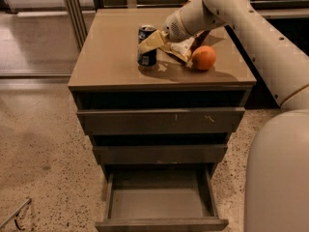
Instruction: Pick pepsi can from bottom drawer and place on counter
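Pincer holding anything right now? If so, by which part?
The pincer, above the counter, grips the pepsi can around its side, roughly mid-height.

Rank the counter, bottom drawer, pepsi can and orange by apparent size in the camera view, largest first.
1. counter
2. bottom drawer, which is farther from the camera
3. pepsi can and orange: they look alike, so not ranked

The gripper is at the can on the counter.

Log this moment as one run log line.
phase: placing | gripper: shut on pepsi can, over counter | bottom drawer: open | orange: on counter, right of can
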